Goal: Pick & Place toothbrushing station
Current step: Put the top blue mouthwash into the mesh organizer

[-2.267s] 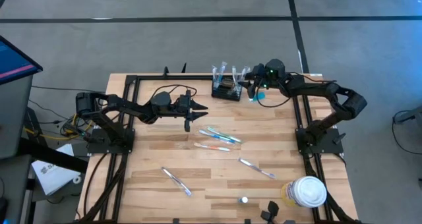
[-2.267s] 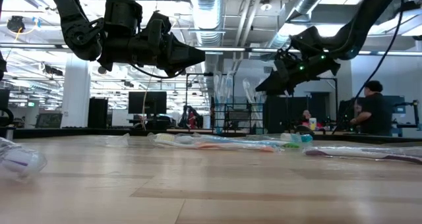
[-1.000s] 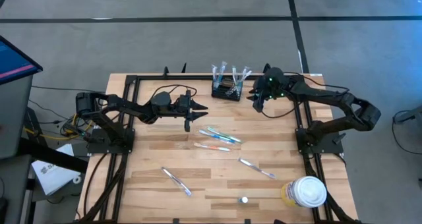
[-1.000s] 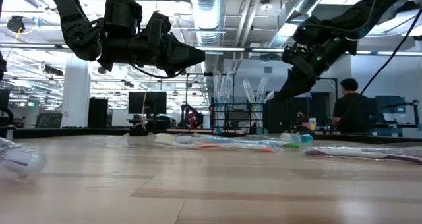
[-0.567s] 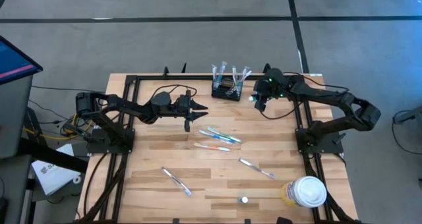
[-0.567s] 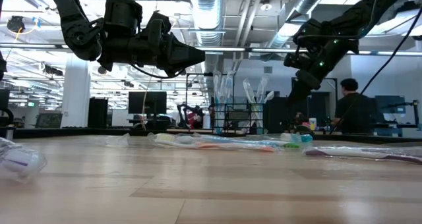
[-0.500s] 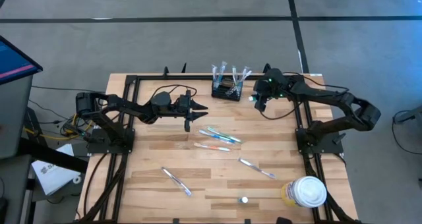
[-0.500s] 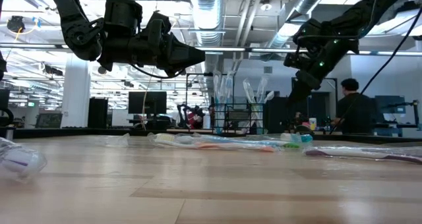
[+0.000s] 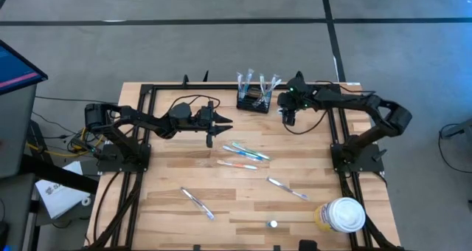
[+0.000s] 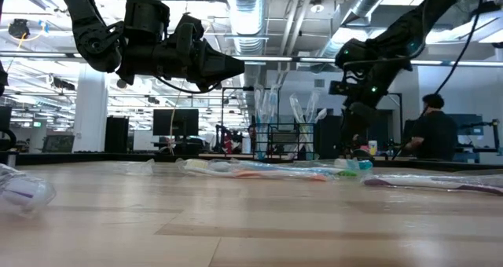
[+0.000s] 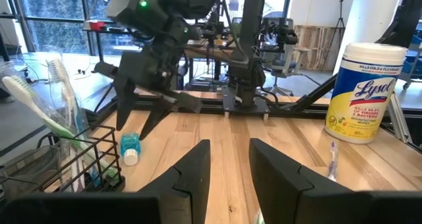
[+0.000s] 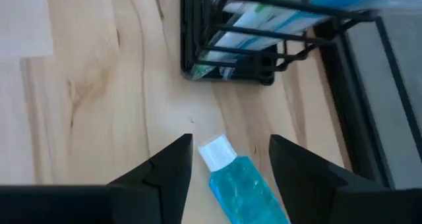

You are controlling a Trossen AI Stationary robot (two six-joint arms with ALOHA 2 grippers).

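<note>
The toothbrushing station (image 9: 253, 100) is a small black wire holder at the table's far edge, with several toothbrushes standing upright in it; the right wrist view also shows it (image 12: 231, 53). A blue tube (image 12: 242, 184) with a white cap lies on the wood just right of the station. My right gripper (image 12: 231, 163) points down over the tube, open, with one finger on either side of the cap end and not touching it. My left gripper (image 9: 221, 125) hovers level above the table's left middle, open (image 11: 229, 155) with nothing between its fingers.
Several loose toothbrushes (image 9: 243, 152) lie mid-table, with one more (image 9: 287, 189) to the right and another (image 9: 198, 204) near the front. A white-lidded yellow wipes tub (image 9: 343, 214) stands at the near right corner. Black frame rails (image 9: 151, 125) edge the table.
My right gripper has sunk toward the blue tube beside the station and rolled at the wrist, so that its fingers now point more steeply down.
</note>
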